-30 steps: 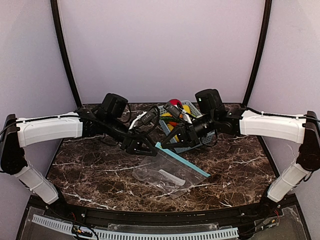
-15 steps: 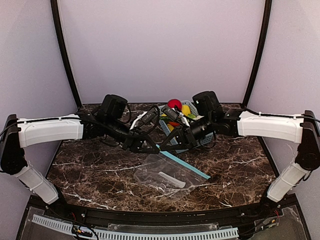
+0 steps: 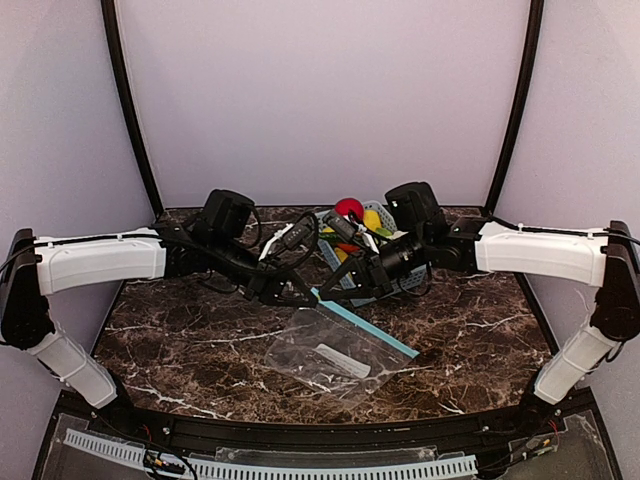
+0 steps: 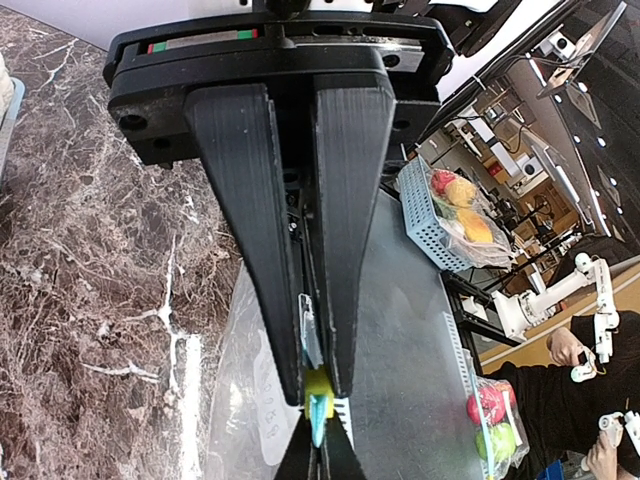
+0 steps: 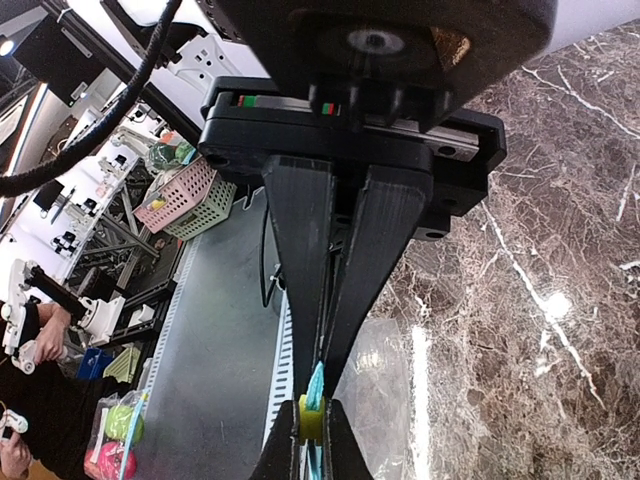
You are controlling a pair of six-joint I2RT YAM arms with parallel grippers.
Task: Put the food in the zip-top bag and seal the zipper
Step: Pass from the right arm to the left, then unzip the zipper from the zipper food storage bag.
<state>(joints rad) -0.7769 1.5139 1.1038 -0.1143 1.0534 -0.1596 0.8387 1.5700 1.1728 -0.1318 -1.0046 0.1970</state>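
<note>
Left fingers [image 4: 250, 250] and right fingers [image 5: 300, 250] each clamp the zipper [image 3: 366, 325] at its end nearest the basket [image 3: 412, 281]; the zip-top bag [image 3: 330, 352] looks empty, with the food [image 3: 372, 216] not yet loaded and the sealing undone.

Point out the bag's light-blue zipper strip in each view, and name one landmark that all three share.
Top external: the zipper runs diagonally across the centre, slanting down to the right.
Left wrist: bottom centre, a short blue bit pinched in the left gripper.
Right wrist: bottom centre, a blue sliver pinched in the right gripper.
Shared landmark: the dark marble table.
</note>
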